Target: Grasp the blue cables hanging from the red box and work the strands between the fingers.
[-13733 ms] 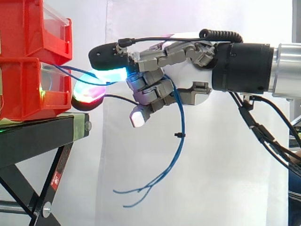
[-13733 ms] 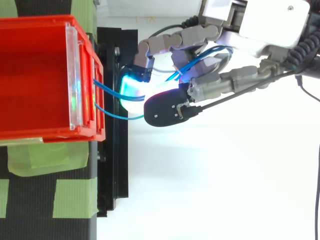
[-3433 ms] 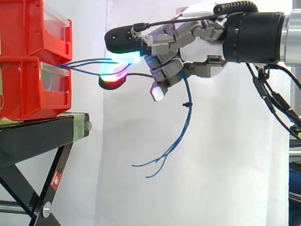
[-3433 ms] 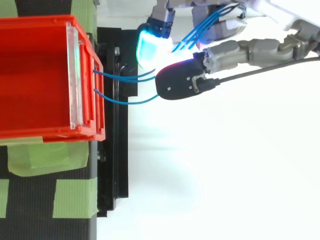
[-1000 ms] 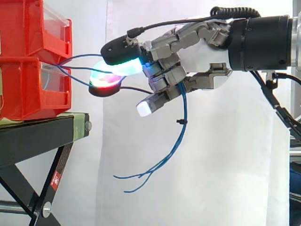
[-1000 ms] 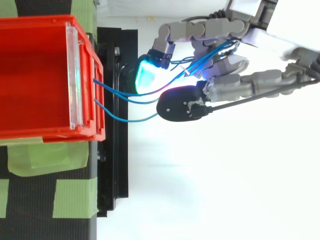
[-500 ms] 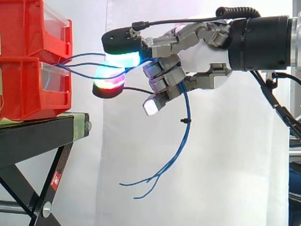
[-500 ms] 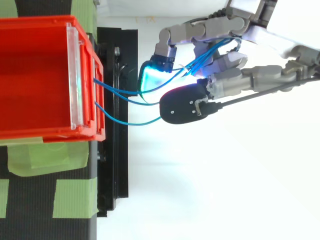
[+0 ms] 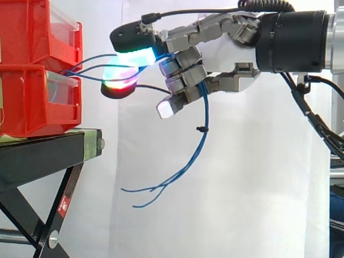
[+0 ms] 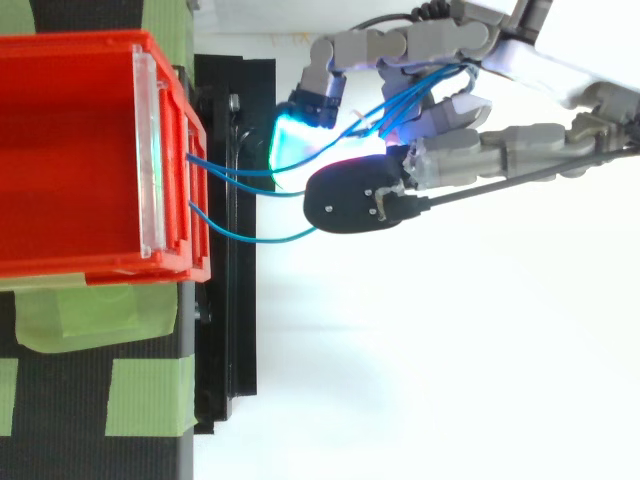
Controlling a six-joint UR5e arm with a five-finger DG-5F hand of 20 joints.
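Since half a second ago the hand [image 9: 228, 54] has risen a little and edged toward the red box [image 9: 29, 105], and the loose cable ends have swung up and nearer the black stand [image 9: 43, 153]. From the side, the blue cables [image 9: 205, 115] leave the front of the box, run across to the glowing fingertips [image 9: 134, 56], pass through the curled fingers, which are closed around them, then drop below the palm in a long curve. Their free ends hang in the air before the white curtain [image 9: 242, 188]. From above, the strands [image 10: 255, 241] bridge the gap from the box [image 10: 70, 150] over the stand's edge to the hand [image 10: 480, 150]. They appear to thread between two fingers there, though the glow blurs exactly where.
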